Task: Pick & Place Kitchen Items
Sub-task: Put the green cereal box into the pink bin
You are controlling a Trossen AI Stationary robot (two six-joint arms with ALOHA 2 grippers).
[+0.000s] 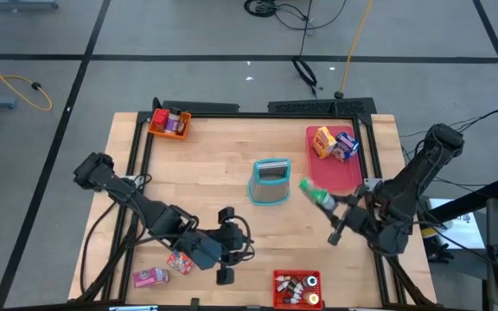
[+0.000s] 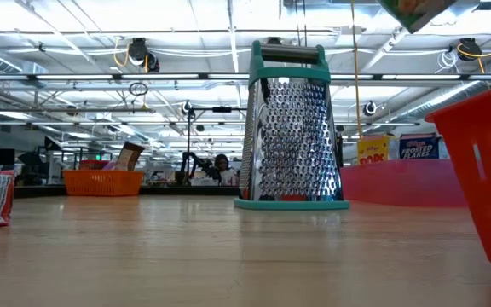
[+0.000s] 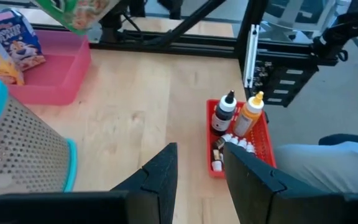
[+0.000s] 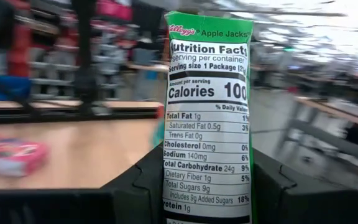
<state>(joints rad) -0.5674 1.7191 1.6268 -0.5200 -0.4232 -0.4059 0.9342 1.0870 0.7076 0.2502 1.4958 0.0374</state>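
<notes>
My right gripper [image 1: 334,206] is shut on a small green Apple Jacks cereal box [image 1: 316,194], held above the table between the grater and the pink tray. The box also shows in the right wrist view [image 4: 207,112], the low view [image 2: 416,10] and the left wrist view [image 3: 73,14]. My left gripper [image 3: 199,180] is open and empty over the near middle of the table [image 1: 242,244]. Two pink packets [image 1: 150,276] [image 1: 180,262] lie on the table by the near left edge. Two cereal boxes [image 1: 334,143] stand in the pink tray [image 1: 340,173]. My right gripper pinches the green box near one end [image 4: 173,193] between its two fingers, one finger on each broad face, with the narrow nutrition panel toward the wrist camera. The box sticks out lengthwise past the fingertips. It is lifted clear of the table.
A teal-framed metal grater [image 1: 271,181] stands upright mid-table. An orange bin [image 1: 169,123] with goods stands at the far left. A red bin [image 1: 296,289] with small bottles stands at the near edge. Bare wood lies between the grater and the orange bin.
</notes>
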